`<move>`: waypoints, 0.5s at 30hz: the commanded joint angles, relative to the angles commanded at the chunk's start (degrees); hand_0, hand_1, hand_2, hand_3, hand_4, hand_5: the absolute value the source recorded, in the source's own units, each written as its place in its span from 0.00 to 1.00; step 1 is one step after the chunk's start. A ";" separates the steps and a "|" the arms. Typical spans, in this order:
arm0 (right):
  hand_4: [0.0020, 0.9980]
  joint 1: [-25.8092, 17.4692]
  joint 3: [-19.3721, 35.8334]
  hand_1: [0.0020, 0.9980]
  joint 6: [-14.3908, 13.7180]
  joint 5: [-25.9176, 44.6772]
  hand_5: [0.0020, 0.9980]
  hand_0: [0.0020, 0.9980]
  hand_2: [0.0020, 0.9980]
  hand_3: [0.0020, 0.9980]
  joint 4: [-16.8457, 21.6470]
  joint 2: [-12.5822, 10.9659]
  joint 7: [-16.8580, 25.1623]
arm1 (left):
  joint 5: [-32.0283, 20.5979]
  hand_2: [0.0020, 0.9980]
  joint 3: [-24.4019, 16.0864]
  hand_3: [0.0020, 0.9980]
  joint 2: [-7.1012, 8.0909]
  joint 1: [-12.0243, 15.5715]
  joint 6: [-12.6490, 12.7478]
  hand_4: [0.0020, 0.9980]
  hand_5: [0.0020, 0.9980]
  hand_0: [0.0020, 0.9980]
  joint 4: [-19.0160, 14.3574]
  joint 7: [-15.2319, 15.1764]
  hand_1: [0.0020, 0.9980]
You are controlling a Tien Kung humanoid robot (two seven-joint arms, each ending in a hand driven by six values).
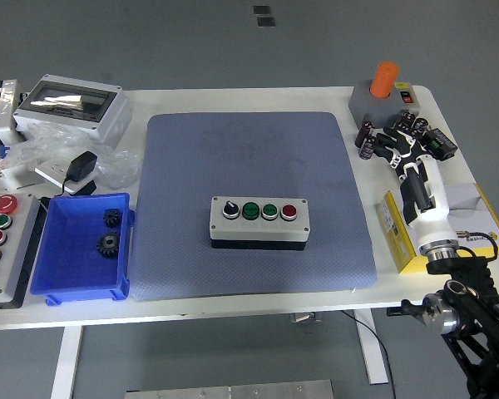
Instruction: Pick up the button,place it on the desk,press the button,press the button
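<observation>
A grey button box [259, 223] lies on the blue-grey mat [258, 199], a little below its middle. It carries a black selector knob, two green buttons and a red button in a row. My right hand [392, 141] hovers over the table's right side, to the right of the mat and well apart from the box. Its fingers are spread and hold nothing. My left arm is out of view.
A grey base with an orange knob [382, 93] stands at the back right, just beyond my hand. A yellow box [449, 224] lies under my right forearm. A blue bin [79, 249] with gears, a second button panel [0, 249] and a grey enclosure [71, 108] stand at the left.
</observation>
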 joint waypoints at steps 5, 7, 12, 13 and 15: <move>0.90 -0.32 1.18 0.68 -0.09 0.06 0.76 0.71 0.72 0.71 0.03 0.02 0.03 | 0.14 0.60 0.01 0.66 -0.21 -0.03 -0.01 0.73 0.32 0.68 0.00 -0.04 0.68; 0.90 -0.50 1.69 0.68 -0.09 0.08 0.76 0.71 0.72 0.71 0.07 0.04 0.05 | 0.05 0.60 0.10 0.66 -0.33 0.03 0.01 0.73 0.32 0.68 0.00 -0.04 0.68; 0.89 -1.06 3.04 0.67 -0.10 0.12 0.75 0.70 0.72 0.71 0.20 0.23 0.13 | -0.62 0.59 0.22 0.66 -0.76 0.40 0.19 0.73 0.32 0.68 0.00 0.07 0.68; 0.89 -1.16 3.24 0.67 -0.10 0.14 0.75 0.70 0.72 0.71 0.19 0.28 0.15 | -0.75 0.59 0.22 0.66 -0.84 0.47 0.24 0.73 0.32 0.68 0.00 0.10 0.68; 0.89 -1.32 3.54 0.67 -0.08 0.15 0.75 0.70 0.72 0.71 0.18 0.38 0.18 | -0.91 0.60 0.18 0.66 -1.03 0.58 0.30 0.73 0.32 0.68 0.00 0.18 0.68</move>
